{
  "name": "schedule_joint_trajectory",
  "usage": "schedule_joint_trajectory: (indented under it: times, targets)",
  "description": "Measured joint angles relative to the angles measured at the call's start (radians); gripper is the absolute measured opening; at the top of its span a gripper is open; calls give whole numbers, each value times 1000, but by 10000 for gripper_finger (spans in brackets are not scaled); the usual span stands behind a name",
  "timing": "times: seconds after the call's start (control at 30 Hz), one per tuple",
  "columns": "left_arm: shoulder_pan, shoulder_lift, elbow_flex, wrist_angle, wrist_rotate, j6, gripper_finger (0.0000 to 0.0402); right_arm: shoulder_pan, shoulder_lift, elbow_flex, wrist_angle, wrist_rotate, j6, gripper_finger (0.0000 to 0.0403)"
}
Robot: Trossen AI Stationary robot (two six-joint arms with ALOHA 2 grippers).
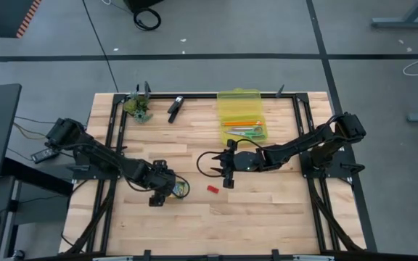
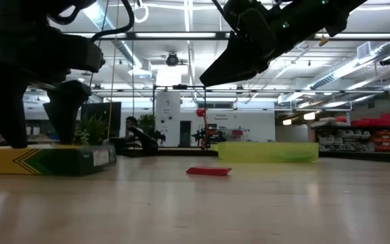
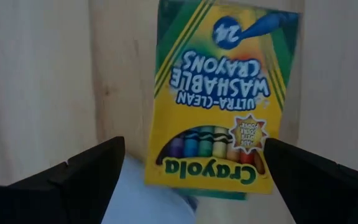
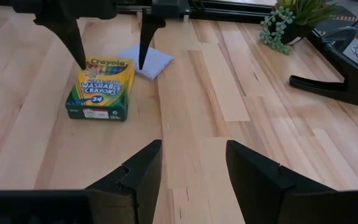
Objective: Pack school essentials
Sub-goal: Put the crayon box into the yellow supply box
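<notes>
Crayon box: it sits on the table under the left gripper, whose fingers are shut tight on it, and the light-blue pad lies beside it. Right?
Not quite. The left gripper is open: its fingers stand on either side of the crayon box without gripping it, as the left wrist view shows. The box does sit on the table, with the light-blue pad beside it.

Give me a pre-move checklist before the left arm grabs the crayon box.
1. Left pincer open: ok, its fingers stand wide apart.
2. Fingers straddle the crayon box: ok, one finger shows on either side of it in the left wrist view.
3. Box flat on the table: ok.
4. Light-blue pad clear of the grasp: not ok, it lies right against the box, under one finger.
5. Right pincer out of the way: ok, it hangs empty over mid table, apart from the left arm.
6. Yellow-green tray ready to receive: ok, partly filled, room remains.
</notes>
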Motion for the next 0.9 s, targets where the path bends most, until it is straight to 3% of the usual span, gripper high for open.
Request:
schedule_joint_trajectory:
  times: [0.9]
  targets:
    - [-8,5,64,-68,1,-73,396,0,0,0,1,-18,0,185]
